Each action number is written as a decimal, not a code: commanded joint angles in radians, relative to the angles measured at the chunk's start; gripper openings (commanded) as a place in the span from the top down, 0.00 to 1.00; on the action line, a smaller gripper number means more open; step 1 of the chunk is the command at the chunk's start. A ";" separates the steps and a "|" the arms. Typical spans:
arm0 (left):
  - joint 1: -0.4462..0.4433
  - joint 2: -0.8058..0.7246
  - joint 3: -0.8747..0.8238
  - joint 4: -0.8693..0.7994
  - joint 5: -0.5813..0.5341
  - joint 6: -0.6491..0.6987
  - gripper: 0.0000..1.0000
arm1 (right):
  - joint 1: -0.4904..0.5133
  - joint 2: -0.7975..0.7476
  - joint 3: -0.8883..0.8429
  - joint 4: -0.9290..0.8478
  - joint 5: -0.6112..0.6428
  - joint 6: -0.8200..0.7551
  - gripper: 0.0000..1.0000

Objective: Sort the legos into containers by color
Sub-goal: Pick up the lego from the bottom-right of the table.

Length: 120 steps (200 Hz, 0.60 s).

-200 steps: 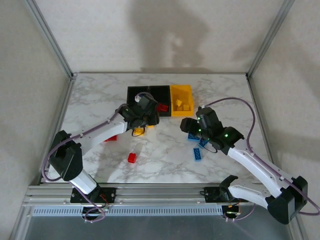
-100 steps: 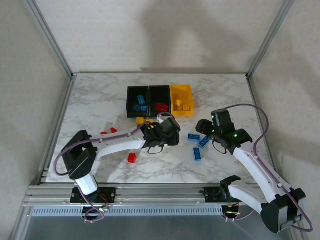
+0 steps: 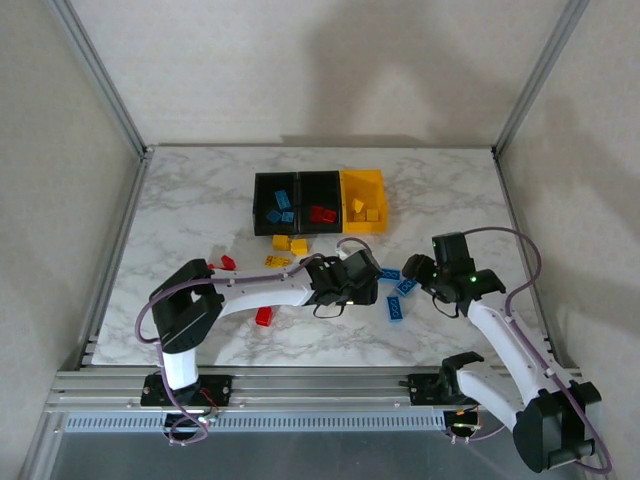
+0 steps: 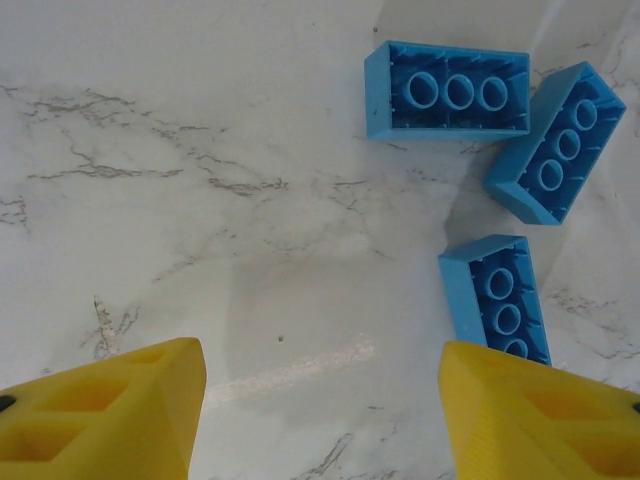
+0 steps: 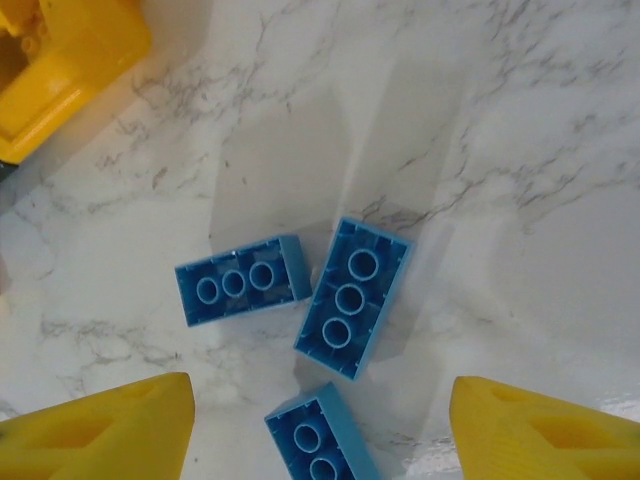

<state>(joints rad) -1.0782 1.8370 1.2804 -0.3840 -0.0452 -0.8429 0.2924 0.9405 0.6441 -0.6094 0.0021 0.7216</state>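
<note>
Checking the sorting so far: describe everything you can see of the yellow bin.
The yellow bin is an open-top rectangular box, plastic by its look, standing upright on the marble table at the right end of the row of three, its left wall against the middle black bin. A few yellow bricks lie toward its near end; no other colour shows inside.

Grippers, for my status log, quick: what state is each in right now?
Left gripper: open, holding nothing.
Right gripper: open, holding nothing.
</note>
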 commanded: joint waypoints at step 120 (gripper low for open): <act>0.150 -0.534 -0.410 -0.063 -0.127 -0.107 0.35 | 0.314 0.308 -0.080 0.188 0.008 0.096 0.48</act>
<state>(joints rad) -0.9611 1.3575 0.9096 -0.4053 -0.1291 -0.9291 0.5743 1.1812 0.5095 -0.4541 -0.0330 0.8021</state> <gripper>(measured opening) 0.649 0.587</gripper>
